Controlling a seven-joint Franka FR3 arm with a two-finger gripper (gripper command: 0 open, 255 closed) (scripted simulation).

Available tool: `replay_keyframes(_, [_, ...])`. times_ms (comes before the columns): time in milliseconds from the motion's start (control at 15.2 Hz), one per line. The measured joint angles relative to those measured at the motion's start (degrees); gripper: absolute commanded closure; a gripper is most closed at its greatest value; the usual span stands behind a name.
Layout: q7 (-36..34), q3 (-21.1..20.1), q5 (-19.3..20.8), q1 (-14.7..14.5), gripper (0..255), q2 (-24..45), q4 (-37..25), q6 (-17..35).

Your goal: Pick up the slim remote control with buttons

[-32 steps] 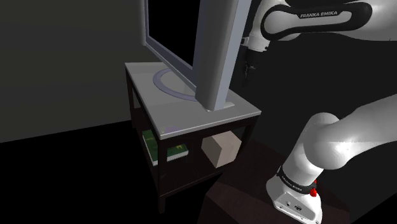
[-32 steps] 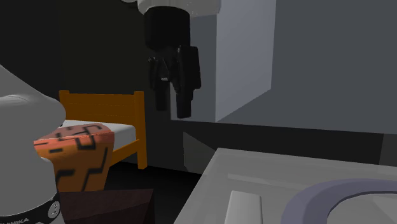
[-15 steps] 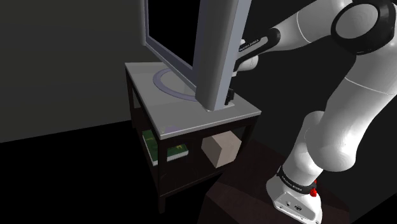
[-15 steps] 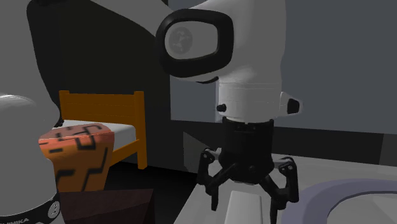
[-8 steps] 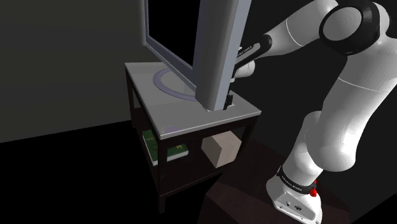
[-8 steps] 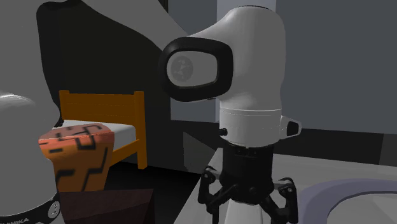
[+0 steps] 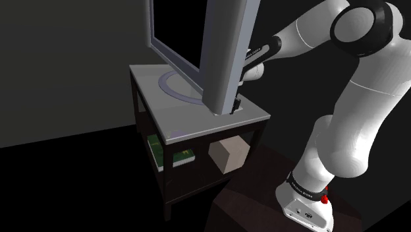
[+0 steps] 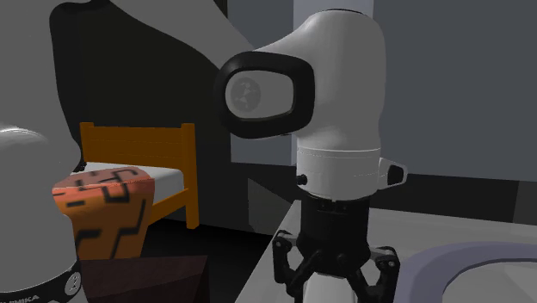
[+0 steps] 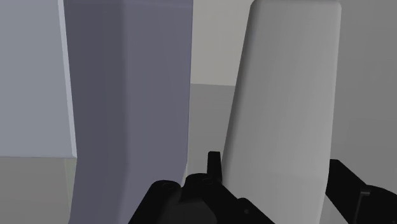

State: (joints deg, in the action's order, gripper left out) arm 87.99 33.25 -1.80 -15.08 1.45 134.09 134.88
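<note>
The remote (image 9: 283, 108) is a slim, plain light-grey slab lying on the grey table top (image 7: 191, 122), close behind the TV's thick grey stand column (image 9: 127, 108). No buttons are drawn on it. My black gripper (image 9: 280, 173) is down over the remote's near end, and its fingers (image 9: 214, 167) press against both long sides, so it is shut on the remote. In the second exterior view the gripper (image 8: 334, 280) sits low on the table under the white wrist, its linkages drawn in around the pale remote (image 8: 330, 291). In the shoulder view the hand is mostly hidden behind the column (image 7: 224, 59).
A large flat TV (image 7: 174, 39) with a curved foot (image 7: 174, 87) takes up most of the small table. The shelf below holds a green book (image 7: 158, 153) and a beige box (image 7: 228, 155). An orange bed frame (image 8: 138, 138) with a patterned blanket (image 8: 99, 215) stands beyond.
A second ago the hand was still sinking with its fingers spread wide. Since then it has settled on the table and the fingers have drawn in against the remote's sides.
</note>
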Motion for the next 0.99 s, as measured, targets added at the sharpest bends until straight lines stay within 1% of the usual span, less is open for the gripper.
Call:
replay_keyframes(132, [0.0, 0.0, 0.0, 0.0, 255, 0.1, 0.0, 0.0])
replay_keyframes(330, [-0.5, 0.0, 0.7, 0.0, 255, -0.9, -0.7, -1.5])
replay_keyframes(990, [-3.4, -0.4, 4.5, 0.0, 255, -6.4, -3.7, -9.1])
